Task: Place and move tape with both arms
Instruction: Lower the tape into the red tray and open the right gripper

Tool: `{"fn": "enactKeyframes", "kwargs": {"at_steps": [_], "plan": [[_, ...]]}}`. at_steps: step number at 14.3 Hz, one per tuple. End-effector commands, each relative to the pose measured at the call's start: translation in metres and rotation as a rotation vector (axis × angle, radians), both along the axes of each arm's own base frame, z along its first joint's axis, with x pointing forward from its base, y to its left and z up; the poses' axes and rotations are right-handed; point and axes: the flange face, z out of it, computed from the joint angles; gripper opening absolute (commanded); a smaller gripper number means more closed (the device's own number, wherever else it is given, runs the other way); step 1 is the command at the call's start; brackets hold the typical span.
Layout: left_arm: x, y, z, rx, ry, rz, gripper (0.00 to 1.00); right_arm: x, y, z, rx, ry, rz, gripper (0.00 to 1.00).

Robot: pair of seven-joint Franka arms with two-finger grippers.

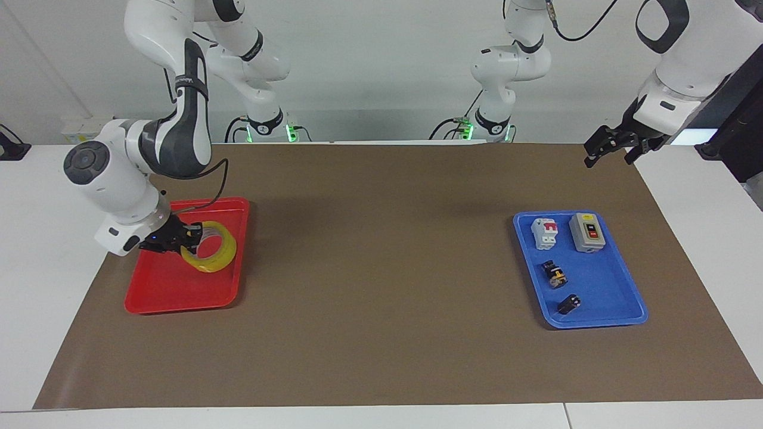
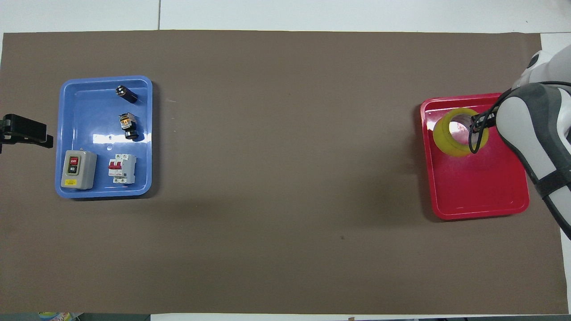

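Note:
The tape, a translucent yellow roll, hangs tilted over the red tray, above the part of the tray farther from the robots. My right gripper is shut on the roll's wall, one finger inside the ring. From overhead, the tape covers the part of the red tray farther from the robots, with the right gripper at its rim. Whether the roll touches the tray floor does not show. My left gripper waits open in the air over the mat's edge by the left arm's end, also seen as left gripper.
A blue tray at the left arm's end holds a grey switch box, a white breaker and two small black parts. A brown mat covers the table between the trays.

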Motion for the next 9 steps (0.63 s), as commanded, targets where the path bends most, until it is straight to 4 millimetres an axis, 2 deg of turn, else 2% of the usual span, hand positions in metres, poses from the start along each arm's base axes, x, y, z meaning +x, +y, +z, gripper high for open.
{"fn": "enactKeyframes", "kwargs": {"at_steps": [1,4,6,8,9], "plan": [[-0.008,-0.001,0.002,-0.018,-0.002,-0.014,1.00,-0.025,-0.013,-0.009,0.012,-0.035,0.037,0.00],[-0.008,0.000,0.002,-0.018,-0.002,-0.013,1.00,-0.051,-0.041,-0.034,0.009,-0.066,0.064,0.00],[-0.008,0.000,0.002,-0.018,0.000,-0.013,1.00,-0.059,-0.059,-0.043,0.009,-0.069,0.060,0.00],[-0.008,0.000,0.002,-0.018,-0.002,-0.013,1.00,-0.058,-0.064,-0.050,0.006,-0.084,0.072,0.00],[-0.008,-0.001,0.002,-0.018,-0.002,-0.014,1.00,-0.060,-0.065,-0.060,0.004,-0.089,0.072,0.00]]}}
